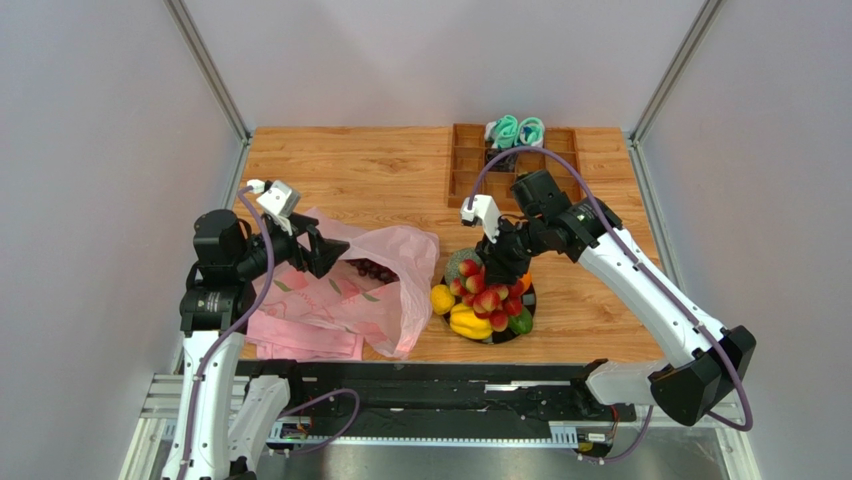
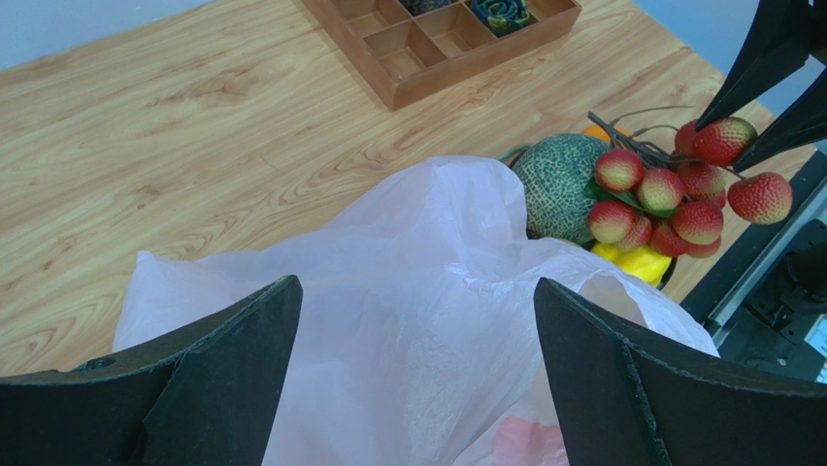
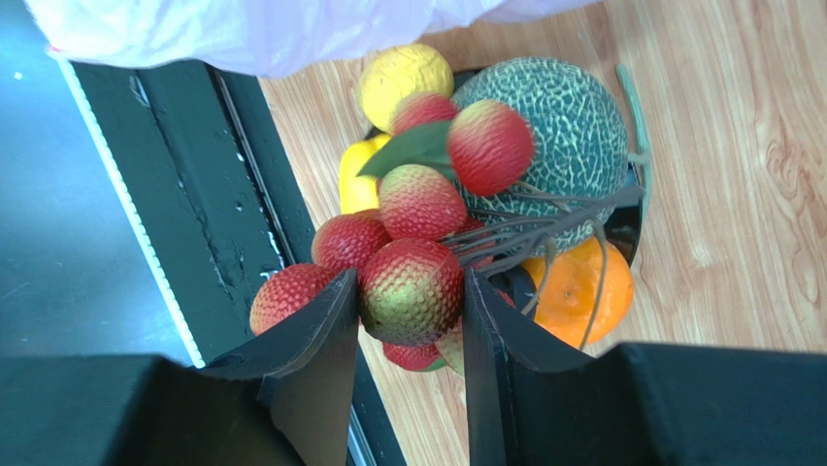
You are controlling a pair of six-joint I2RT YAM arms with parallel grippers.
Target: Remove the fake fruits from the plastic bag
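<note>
The pink plastic bag (image 1: 340, 290) lies at the front left, with dark purple grapes (image 1: 374, 270) at its mouth. My left gripper (image 1: 325, 255) is open over the bag (image 2: 417, 291), holding nothing. My right gripper (image 1: 488, 268) is shut on one of the small red berries (image 3: 412, 291) and holds the bunch (image 1: 490, 296) over the black plate (image 1: 527, 322). On the plate lie the netted melon (image 3: 563, 146), orange (image 3: 573, 286), yellow lemon (image 1: 442, 298) and yellow lobed piece (image 1: 470, 322). The bunch also shows in the left wrist view (image 2: 679, 199).
A wooden compartment tray (image 1: 470, 175) with teal and black items (image 1: 517, 130) stands at the back. A folded pink cloth (image 1: 300, 338) lies under the bag. The table's front edge with a black rail (image 1: 430, 375) is just in front of the plate.
</note>
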